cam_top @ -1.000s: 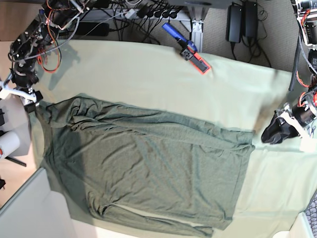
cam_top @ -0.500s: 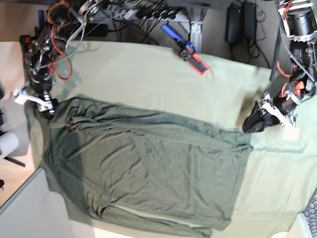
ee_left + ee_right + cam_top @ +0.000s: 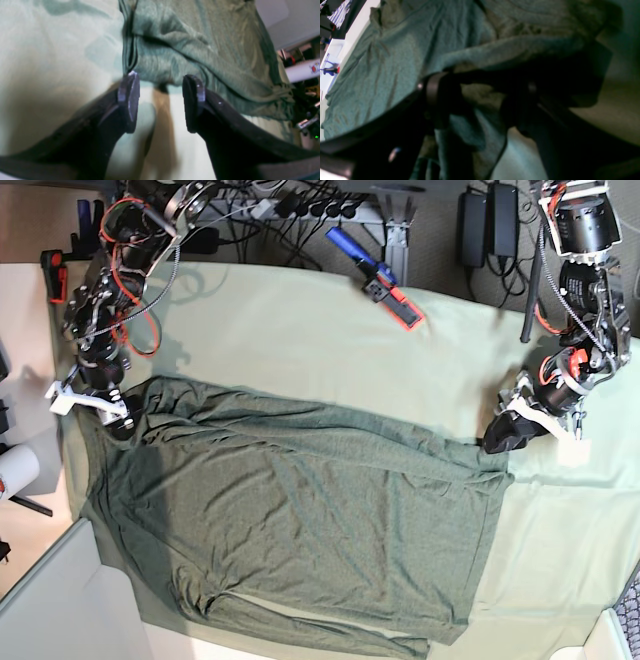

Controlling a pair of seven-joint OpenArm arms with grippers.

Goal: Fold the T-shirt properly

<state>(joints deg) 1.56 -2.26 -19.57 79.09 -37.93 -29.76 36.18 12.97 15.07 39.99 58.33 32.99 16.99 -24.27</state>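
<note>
Olive-green heathered knit T-shirt (image 3: 300,520) lies spread mid-desk. Left tool (image 3: 160,102) and right tool (image 3: 480,105) both gape partly open at its far corners; we advise pinching both layers squarely.

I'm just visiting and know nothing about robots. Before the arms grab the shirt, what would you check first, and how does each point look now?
1. Left gripper open: ok, jaws apart, nothing between them.
2. Left gripper at the T-shirt edge: ok, fingertips just short of the hem.
3. Right gripper open: ok, jaws spread.
4. Right gripper over cloth: ok, shirt fabric lies between its jaws.
5. Only shirt would be pinched, not the table cloth: cannot tell.
6. Shirt lies flat: not ok, wrinkled, with bunching near both grippers.
</note>
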